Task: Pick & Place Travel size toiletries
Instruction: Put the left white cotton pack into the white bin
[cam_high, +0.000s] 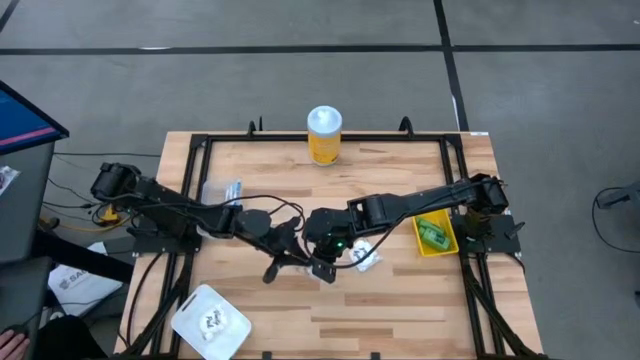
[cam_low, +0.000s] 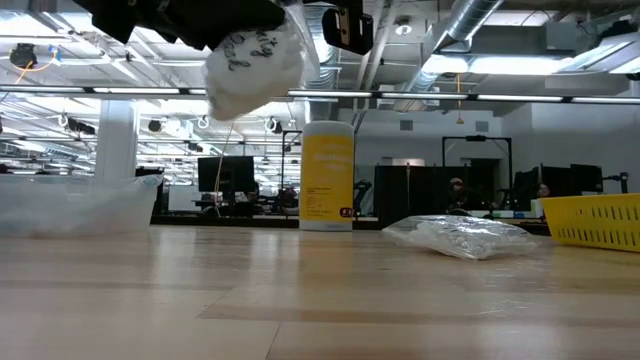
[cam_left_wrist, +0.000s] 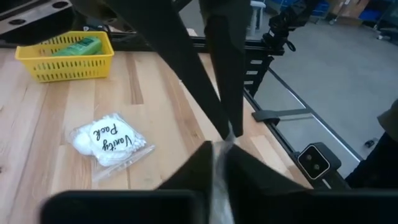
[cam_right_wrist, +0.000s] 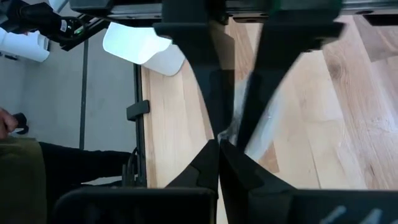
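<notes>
A small crinkly white packet with dark print (cam_low: 252, 62) hangs high above the table in the low view, under both grippers. My left gripper (cam_left_wrist: 219, 146) and my right gripper (cam_right_wrist: 219, 144) meet tip to tip over the table's middle (cam_high: 315, 254), both shut on that packet. A second white packet, printed "Vanity Pack" (cam_left_wrist: 111, 144), lies flat on the table just right of them (cam_high: 365, 258). Green items (cam_high: 433, 233) lie in a yellow basket (cam_high: 447, 243). No toothbrushes show. My left gripper pinches a thin strip of the packet's clear plastic (cam_left_wrist: 217, 180) between its two fingers, right where the other gripper's tips meet it. The packet is lifted clear of the table. Its white body is hidden in the left wrist view. My right gripper pinches the same packet's clear plastic (cam_right_wrist: 231, 134) at its fingertips, opposite the left gripper's fingers (cam_right_wrist: 205, 74). The packet hangs clear of the table, its white body (cam_low: 255, 75) below the grippers in the low view.
A tall yellow jar with a white lid (cam_high: 324, 135) stands at the far edge. A white tray holding small items (cam_high: 210, 320) sits near the left front corner. A clear bin sits at far left. A dark frame (cam_high: 200, 145) borders the table.
</notes>
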